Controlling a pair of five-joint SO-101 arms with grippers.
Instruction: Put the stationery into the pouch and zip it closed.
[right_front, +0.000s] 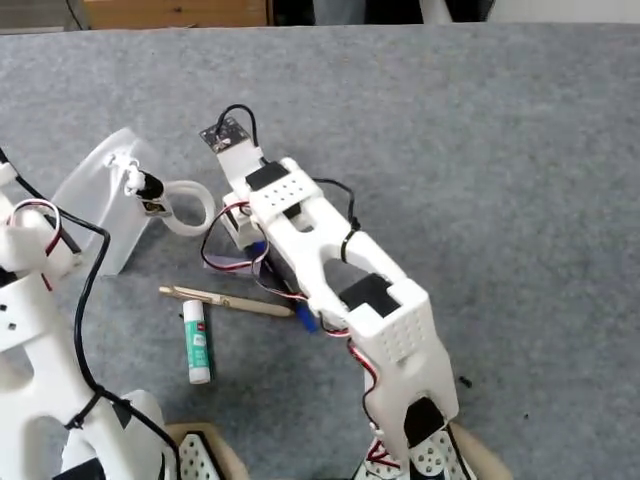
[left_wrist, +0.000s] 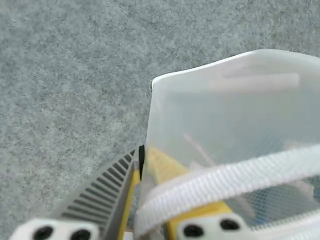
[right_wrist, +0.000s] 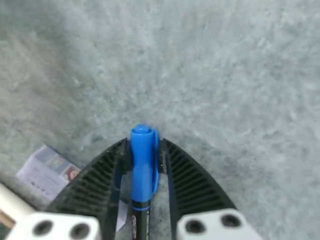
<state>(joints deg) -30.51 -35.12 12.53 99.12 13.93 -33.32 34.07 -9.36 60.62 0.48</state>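
Observation:
The translucent white pouch (right_front: 108, 205) rests at the left of the grey table, and my left gripper (left_wrist: 140, 161) is shut on its edge just below the white zipper band (left_wrist: 220, 182). My right gripper (right_wrist: 144, 146) is shut on a blue pen (right_wrist: 144, 162), whose capped end points down at the mat. In the high view that pen (right_front: 305, 320) sticks out from under the right arm at the table's middle. A wooden pen (right_front: 225, 300) and a white and green glue stick (right_front: 197, 342) lie on the mat in front of the pouch.
The pouch's white band loops out at its mouth, with a small dark item (right_front: 150, 188) next to it. A small block-shaped eraser (right_wrist: 47, 170) lies on the mat below the right gripper. Bare mat extends to the right and far side.

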